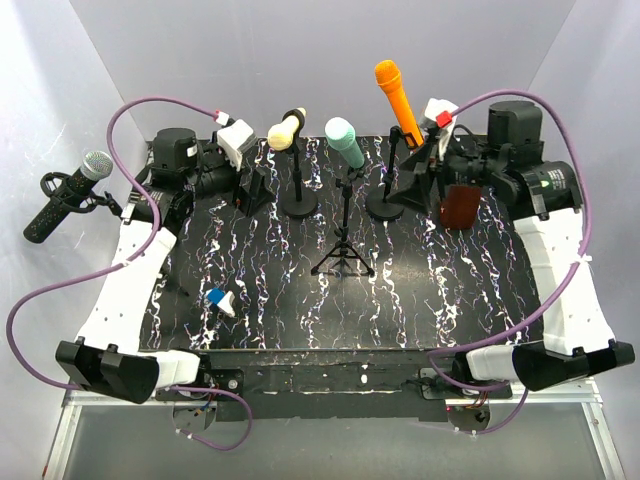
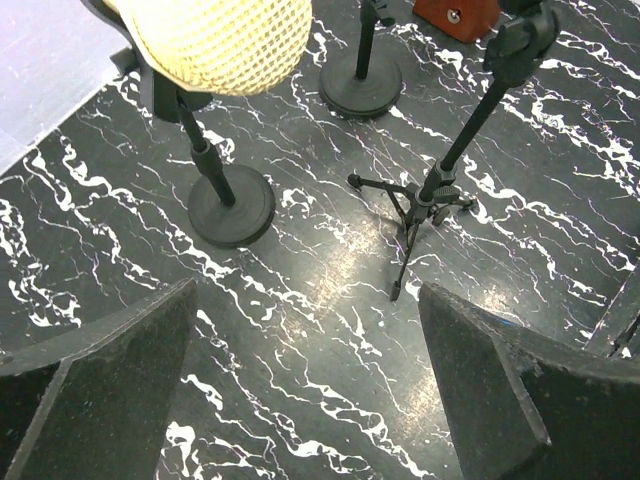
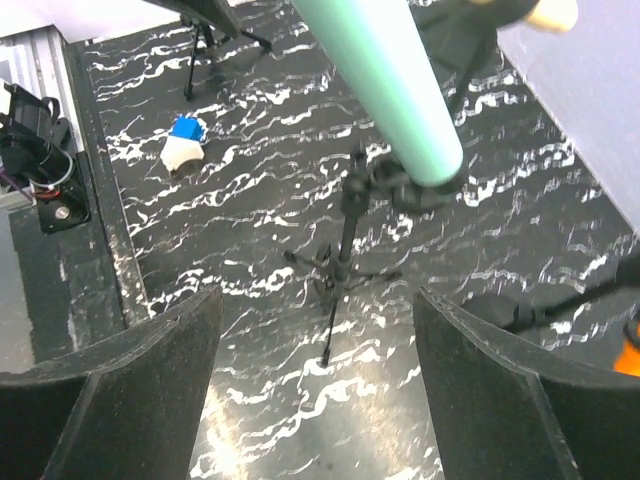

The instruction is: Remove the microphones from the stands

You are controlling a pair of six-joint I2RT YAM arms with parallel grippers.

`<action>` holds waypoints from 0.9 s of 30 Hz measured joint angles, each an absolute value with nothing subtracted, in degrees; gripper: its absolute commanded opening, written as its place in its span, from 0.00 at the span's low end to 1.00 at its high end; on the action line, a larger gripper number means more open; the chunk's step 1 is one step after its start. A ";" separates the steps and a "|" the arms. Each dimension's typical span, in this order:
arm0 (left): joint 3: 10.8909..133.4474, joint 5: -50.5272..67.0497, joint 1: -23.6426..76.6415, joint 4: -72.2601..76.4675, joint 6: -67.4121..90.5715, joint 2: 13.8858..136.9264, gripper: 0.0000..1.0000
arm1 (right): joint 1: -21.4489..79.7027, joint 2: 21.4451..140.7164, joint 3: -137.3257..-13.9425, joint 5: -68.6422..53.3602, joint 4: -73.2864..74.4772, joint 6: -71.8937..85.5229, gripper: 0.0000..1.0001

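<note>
Three microphones stand on the black marbled mat (image 1: 400, 290). A cream one (image 1: 285, 130) is on a round-base stand (image 1: 298, 205). A teal one (image 1: 345, 142) is on a tripod stand (image 1: 343, 255). An orange one (image 1: 397, 98) is on a round-base stand (image 1: 385, 205). A fourth, black one with a grey head (image 1: 65, 197) is clipped at the far left. My left gripper (image 1: 250, 188) is open and empty beside the cream microphone (image 2: 215, 40). My right gripper (image 1: 432, 165) is open and empty beside the orange one, facing the teal microphone (image 3: 390, 80).
A red-brown block (image 1: 460, 207) sits at the back right, under the wrist of my right gripper. A small blue and white object (image 1: 221, 300) lies at the front left of the mat, also in the right wrist view (image 3: 183, 145). Purple cables loop at both sides.
</note>
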State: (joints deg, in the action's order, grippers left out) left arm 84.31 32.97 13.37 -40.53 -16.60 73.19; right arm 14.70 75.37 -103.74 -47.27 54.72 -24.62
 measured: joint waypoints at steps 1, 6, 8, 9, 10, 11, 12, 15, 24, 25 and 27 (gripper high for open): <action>84.55 33.23 13.37 -40.56 -17.02 73.12 0.93 | 15.77 75.55 -103.42 -46.96 53.23 -24.43 0.83; 86.04 33.98 13.37 -41.39 -18.74 73.06 0.93 | 20.84 78.11 -103.28 -45.58 44.62 -23.77 0.83; 87.29 34.26 13.37 -41.91 -19.22 73.06 0.93 | 22.06 79.29 -103.26 -44.95 41.32 -23.68 0.83; 88.44 34.68 13.37 -42.30 -19.44 73.14 0.93 | 22.50 79.85 -103.24 -44.69 39.94 -23.73 0.83; 89.80 35.16 13.37 -42.59 -19.55 73.32 0.93 | 22.85 80.34 -103.22 -44.42 38.76 -23.77 0.83; 91.05 35.55 13.37 -42.70 -19.57 73.47 0.93 | 23.09 80.66 -103.22 -44.18 38.02 -23.79 0.83; 92.84 36.38 13.37 -42.94 -19.53 73.80 0.93 | 23.31 80.93 -103.18 -43.90 37.23 -23.77 0.83; 98.54 39.83 13.69 -42.87 -19.51 75.22 0.92 | 23.55 81.06 -102.30 -43.22 35.05 -23.64 0.83; 107.48 46.76 21.61 -34.37 -13.80 82.56 0.89 | 23.64 81.06 -100.40 -40.05 31.31 -20.47 0.84; 107.42 46.89 22.52 -32.75 -12.86 83.55 0.89 | 23.64 81.03 -100.40 -39.55 31.22 -19.81 0.84; 107.00 46.96 24.05 -29.93 -11.29 85.19 0.89 | 23.66 81.03 -100.25 -38.76 31.16 -18.98 0.84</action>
State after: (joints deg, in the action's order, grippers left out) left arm 107.00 46.96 24.05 -29.93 -11.29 85.19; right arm 23.66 81.03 -100.25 -38.76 31.16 -18.98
